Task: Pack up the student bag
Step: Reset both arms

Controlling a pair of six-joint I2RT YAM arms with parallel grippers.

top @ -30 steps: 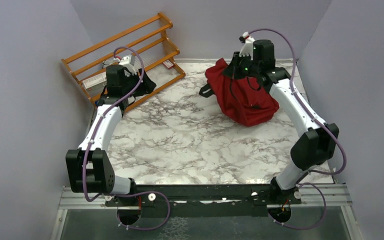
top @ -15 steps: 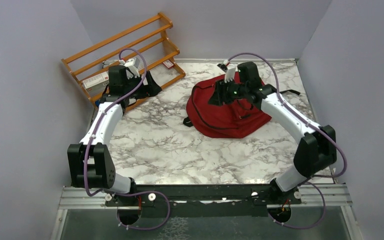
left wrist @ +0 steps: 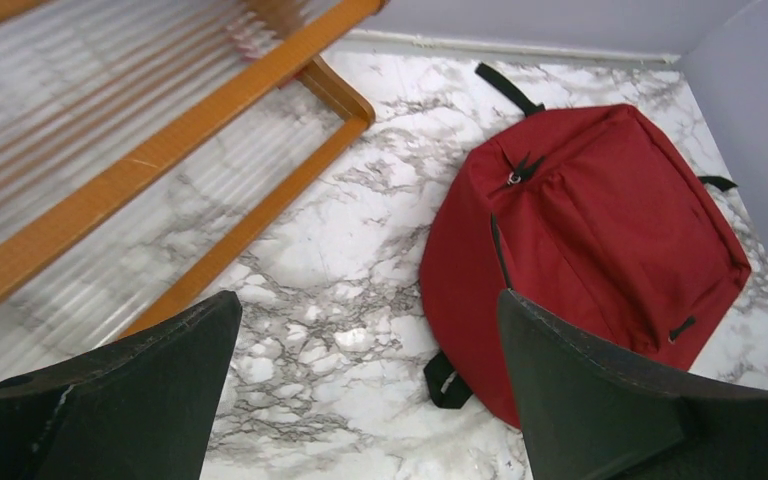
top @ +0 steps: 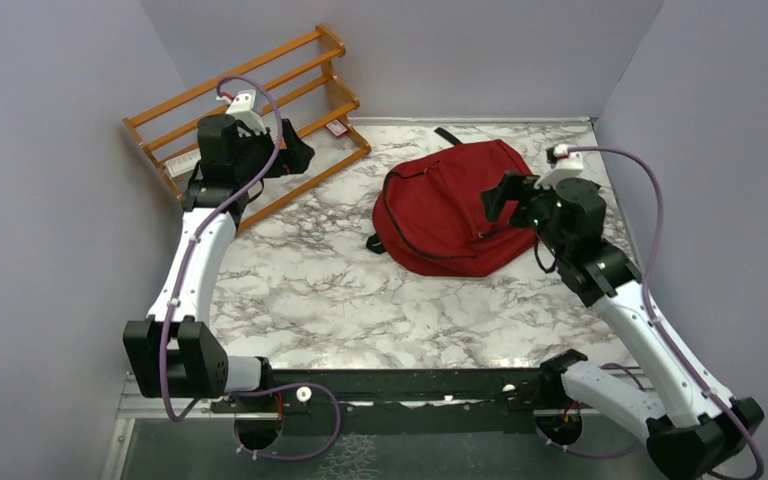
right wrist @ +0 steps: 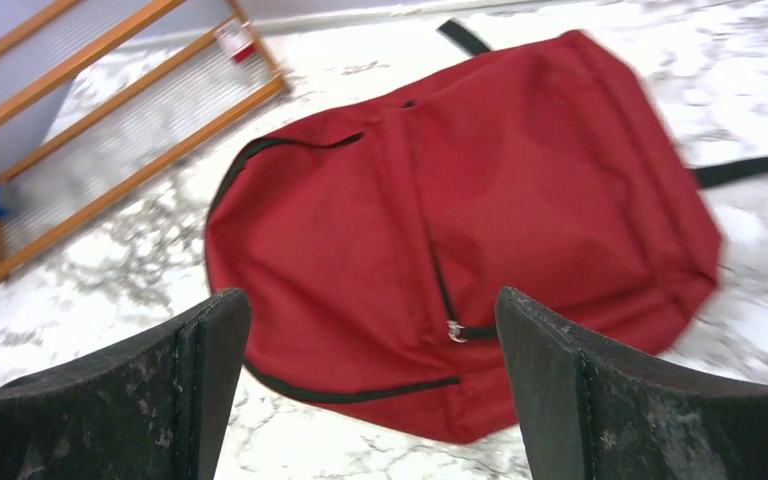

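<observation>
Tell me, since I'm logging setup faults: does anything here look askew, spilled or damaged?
Only the wooden rack at the far left looks odd: it sits diagonal to the table edges, apparently tipped back. The student bag lies flat and intact; nothing spilled.

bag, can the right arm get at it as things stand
Probably yes. The right claw hangs open at the right side of the bag, which lies flat with nothing on it or between the two. Its zips look shut, though, so getting inside would take more.
</observation>
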